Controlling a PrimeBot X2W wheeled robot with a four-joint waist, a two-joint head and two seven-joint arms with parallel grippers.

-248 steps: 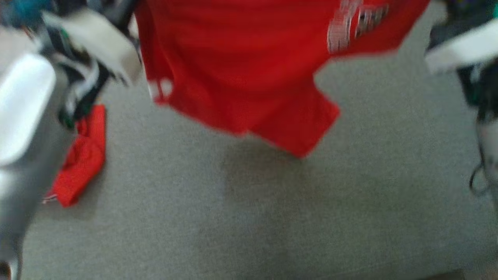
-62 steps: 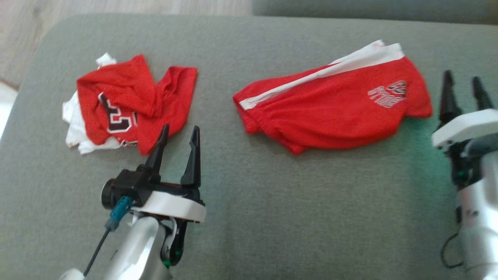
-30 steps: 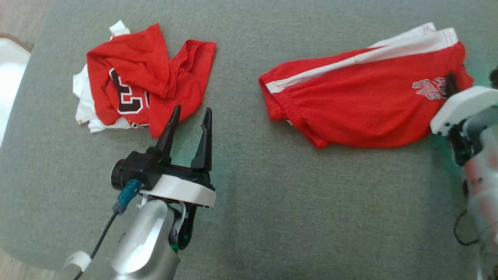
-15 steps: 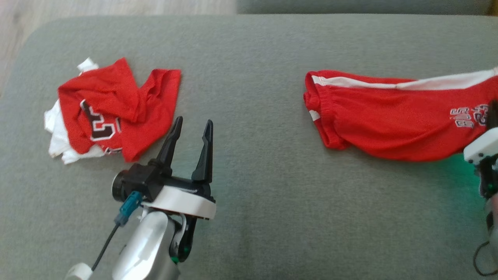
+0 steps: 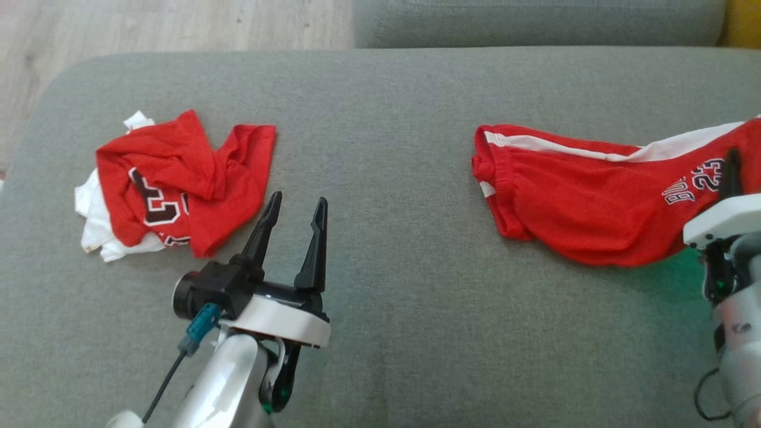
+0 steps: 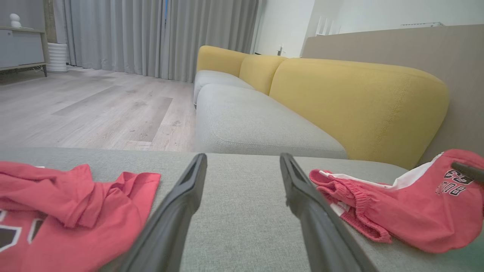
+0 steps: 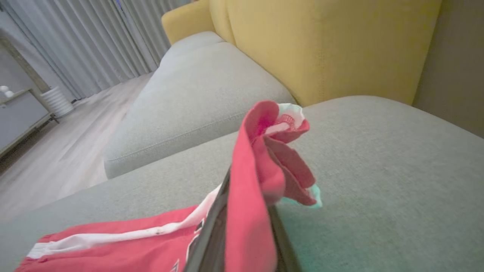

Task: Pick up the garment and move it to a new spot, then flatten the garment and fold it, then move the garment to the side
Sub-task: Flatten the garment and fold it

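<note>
The garment is a pair of red shorts with a white side stripe and a "23" print, on the right of the grey cushion. My right gripper is shut on the shorts' right end, and in the right wrist view the red cloth bunches up between and above the fingers. My left gripper stands open over bare cushion, well left of the shorts' waistband, with nothing between its fingers.
A crumpled red and white jersey lies at the cushion's left, just left of my left gripper. Wooden floor lies beyond the rounded far-left edge. A yellow sofa back and a second grey seat stand behind.
The right gripper has closed on the shorts' right end and drawn it to the right, then lifted it. The head camera has shifted. The left gripper has opened and moved lower.
</note>
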